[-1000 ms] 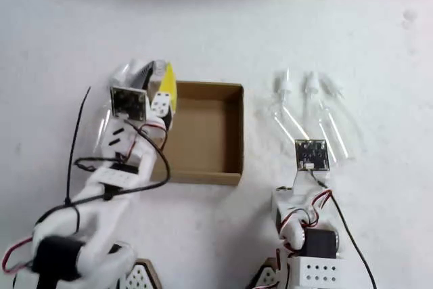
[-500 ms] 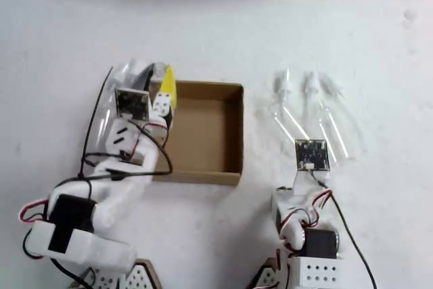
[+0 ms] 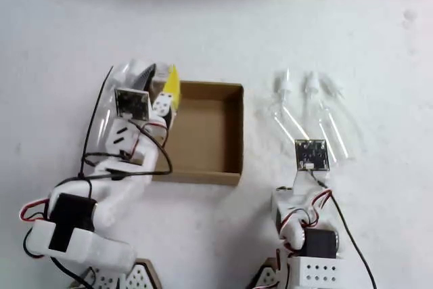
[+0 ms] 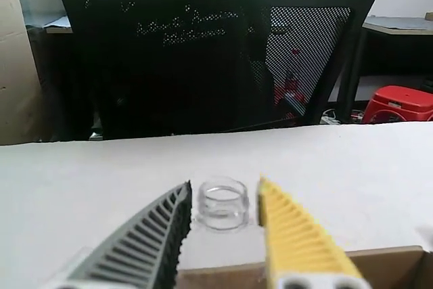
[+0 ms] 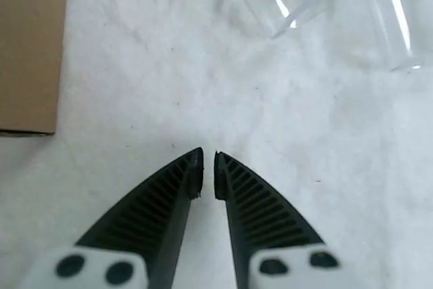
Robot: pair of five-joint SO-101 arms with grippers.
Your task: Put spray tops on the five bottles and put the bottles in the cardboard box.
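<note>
We see the left gripper [image 4: 225,187] drawn narrow around an uncapped bottle [image 4: 223,208]. Its grey and yellow fingers stand either side of the open neck, above the far left corner of the cardboard box [image 3: 203,133] (the box's rim shows just beneath the fingers). The right gripper [image 5: 208,174] hovers low over the table [image 3: 223,25], its fingers almost touching, nothing between them. Three bottles with spray tops [image 3: 312,99] lie side by side just beyond it, apart from the box's right wall. Broad open tabletop runs from the box to the far edge.
</note>
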